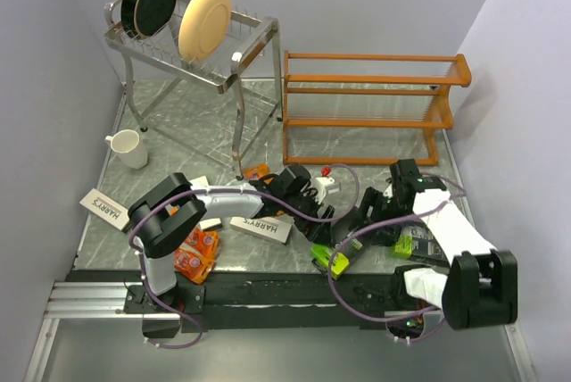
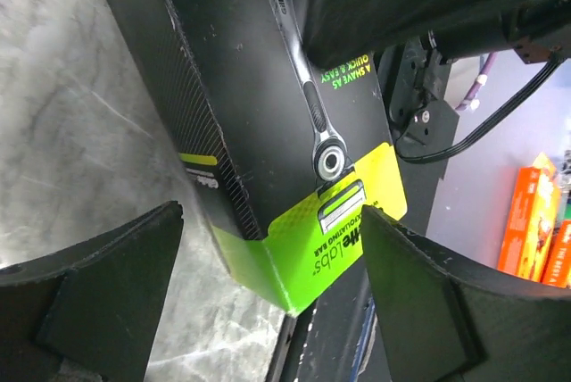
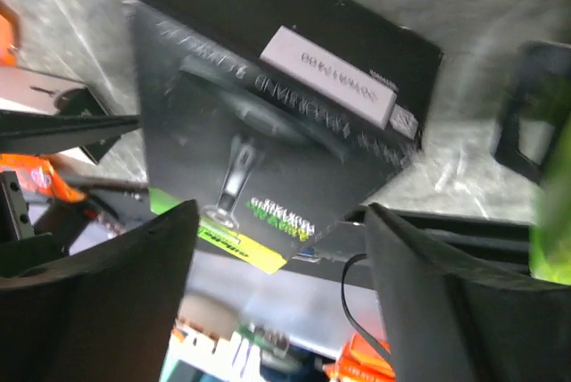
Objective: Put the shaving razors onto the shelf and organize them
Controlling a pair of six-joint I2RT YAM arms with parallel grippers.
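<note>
grey marbled counter point(image 1: 178, 123) runs between pale lilac walls, with the wooden shelf point(image 1: 366, 87) at its far right, all three tiers bare. no razors are on it, so the task sits at its first pick-up.

a black-and-lime razor pack point(image 1: 330, 260) lies by the counter's near edge, between the two arms. the left pincer point(image 2: 272, 217) is released, its fingers spread wide. the pack's lime corner shows between them and touches neither. the right pincer point(image 3: 281, 212) is also released, jaws wide apart, with a black pack just beyond the tips. that view is blurred, so i cannot tell whether it is the same pack.

white harry's boxes point(image 1: 261, 228) and orange packs point(image 1: 196, 253) lie scattered left of centre. a second black-and-lime pack point(image 1: 415, 244) lies under the right forearm.

by my reading, the step in hand is the approach for a grasp. the next move calls for one pincer to settle across the pack's narrow sides and close. the other arm should give way, since both crowd one spot. then comes a lift and a carry back to a shelf rail.
</note>
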